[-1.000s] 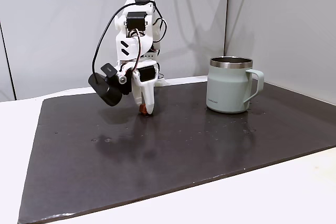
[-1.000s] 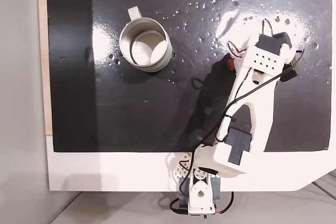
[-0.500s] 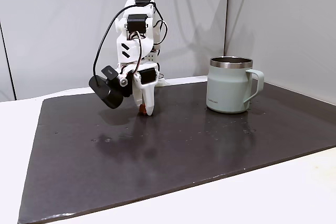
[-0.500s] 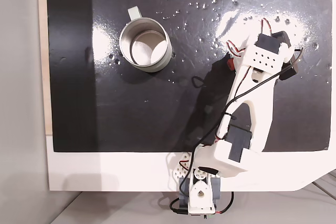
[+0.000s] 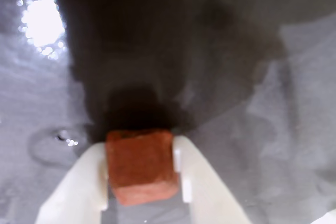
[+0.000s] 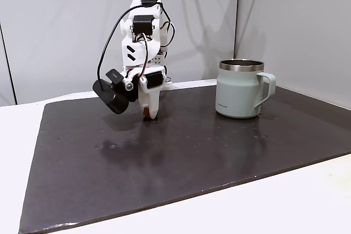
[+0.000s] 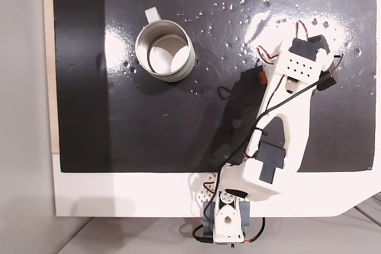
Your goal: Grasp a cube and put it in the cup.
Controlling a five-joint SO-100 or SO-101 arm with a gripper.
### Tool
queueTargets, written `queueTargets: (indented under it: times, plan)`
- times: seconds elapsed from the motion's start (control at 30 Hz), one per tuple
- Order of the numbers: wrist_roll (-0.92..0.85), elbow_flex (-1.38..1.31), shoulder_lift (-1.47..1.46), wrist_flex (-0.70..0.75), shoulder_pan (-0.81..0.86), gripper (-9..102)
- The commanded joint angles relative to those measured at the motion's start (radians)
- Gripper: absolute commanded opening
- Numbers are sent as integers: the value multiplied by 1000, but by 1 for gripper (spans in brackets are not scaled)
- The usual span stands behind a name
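Down low, the hand (image 5: pixel 142 182) clamps the cube (image 5: pixel 140 164) over the glossy dark mat (image 6: pixel 219 152).

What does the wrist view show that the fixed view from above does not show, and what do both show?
Wrist view: the claw has both white fingers pressed on the cube's sides, above the dark mat.

Fixed view from above: the cup, apparently empty, stands apart to the left of the arm.

Both: the reddish cube at the claw, and the glossy mat.
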Motion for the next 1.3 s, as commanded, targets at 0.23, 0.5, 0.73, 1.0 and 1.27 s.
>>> queueTargets:
  times: [0.23, 0.5, 0.73, 1.0, 1.27]
  plan:
    - [43, -98, 187, 110, -43, 4]
    - [89, -206, 318, 242, -91, 4]
    - [107, -270, 423, 350, -114, 4]
    - [107, -324, 509, 422, -118, 4]
    - [129, -344, 505, 417, -138, 4]
